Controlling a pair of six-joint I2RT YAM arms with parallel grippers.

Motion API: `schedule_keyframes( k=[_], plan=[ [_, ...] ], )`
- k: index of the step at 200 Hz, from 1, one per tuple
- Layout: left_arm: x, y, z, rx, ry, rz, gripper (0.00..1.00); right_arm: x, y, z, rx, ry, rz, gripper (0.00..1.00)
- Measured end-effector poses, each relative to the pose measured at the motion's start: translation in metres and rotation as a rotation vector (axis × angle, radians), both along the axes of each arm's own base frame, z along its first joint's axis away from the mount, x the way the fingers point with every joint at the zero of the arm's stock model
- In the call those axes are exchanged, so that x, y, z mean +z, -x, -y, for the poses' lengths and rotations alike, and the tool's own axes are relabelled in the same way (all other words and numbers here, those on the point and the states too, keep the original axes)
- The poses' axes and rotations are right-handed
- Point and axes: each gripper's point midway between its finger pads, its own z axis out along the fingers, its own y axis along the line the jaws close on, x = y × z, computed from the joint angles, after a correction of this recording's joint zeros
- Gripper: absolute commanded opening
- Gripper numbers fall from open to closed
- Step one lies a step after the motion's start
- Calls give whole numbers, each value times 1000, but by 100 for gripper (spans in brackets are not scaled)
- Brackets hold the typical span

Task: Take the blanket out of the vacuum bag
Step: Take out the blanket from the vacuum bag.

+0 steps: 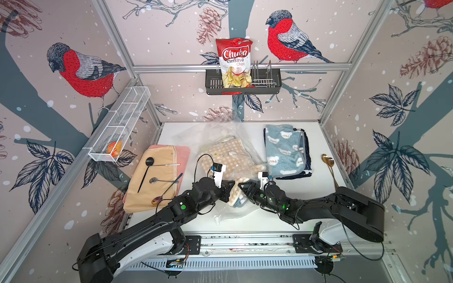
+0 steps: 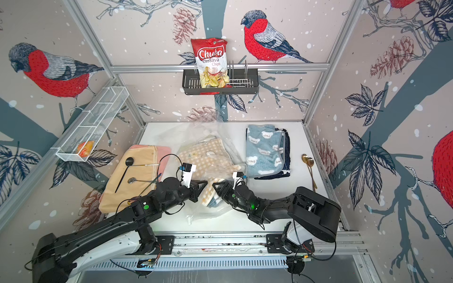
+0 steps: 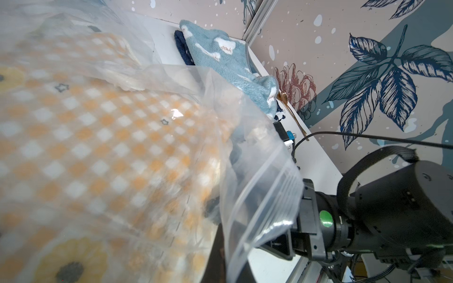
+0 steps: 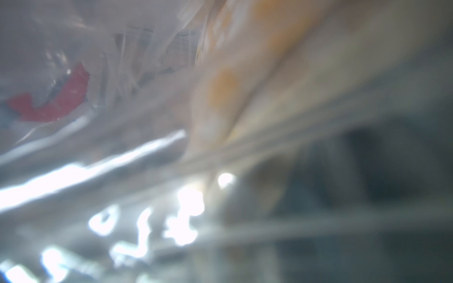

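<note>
Right wrist view: frame heavily blurred, lens pressed close against material. Clear crinkled plastic film of the vacuum bag (image 4: 103, 171) fills most of the frame, with bright white glare streaks and spots across its folds. Behind the film, a soft cream fabric with orange-yellow checks, the blanket (image 4: 228, 80), runs from the upper edge toward the centre, folded into a crease. A red patch with a white border (image 4: 56, 103) shows through the plastic at one side; identity cannot be told. Dark grey-green blur (image 4: 380, 171) occupies the opposite side. Pincer not discernible here.
</note>
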Motion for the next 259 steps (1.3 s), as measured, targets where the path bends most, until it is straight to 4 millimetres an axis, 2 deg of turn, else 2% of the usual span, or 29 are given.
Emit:
schedule_keyframes(
  k=[25, 52, 60, 73, 88, 112, 141, 151, 164, 181, 230, 259],
  plan=[
    [-2, 0, 1, -3, -3, -5, 0, 4, -4, -3, -12, -2, 6, 66],
    [-2, 0, 1, -2, -2, -6, 0, 6, -16, -6, -31, -2, 10, 64],
    [-2, 0, 1, -2, -2, -6, 0, 6, -19, -8, -37, 2, 10, 58],
    [-1, 0, 1, -1, -2, -7, 0, 10, -23, -14, -37, 3, 28, 33],
    [3, -1, 1, -1, 4, -2, 0, 20, -29, -21, -38, -12, 45, 18],
    [7, -1, 1, 2, 10, 8, 0, 39, -35, -28, -33, -31, 82, 10],
    [13, -2, 1, 4, 20, 18, 0, 60, -32, -32, -17, -53, 124, 9],
    [13, -2, 1, 4, 19, 17, 0, 62, -30, -32, -13, -54, 125, 13],
    [13, -2, 1, 4, 18, 17, 0, 59, -28, -31, -10, -49, 121, 33],
    [11, -2, 1, 3, 13, 13, 0, 50, -25, -27, -9, -31, 108, 51],
    [10, -2, 2, 2, 4, 9, 0, 15, -14, -9, -12, 20, 45, 63],
    [10, -1, 1, 2, 4, 8, 0, 5, -10, -2, -17, 25, 16, 66]
  ],
)
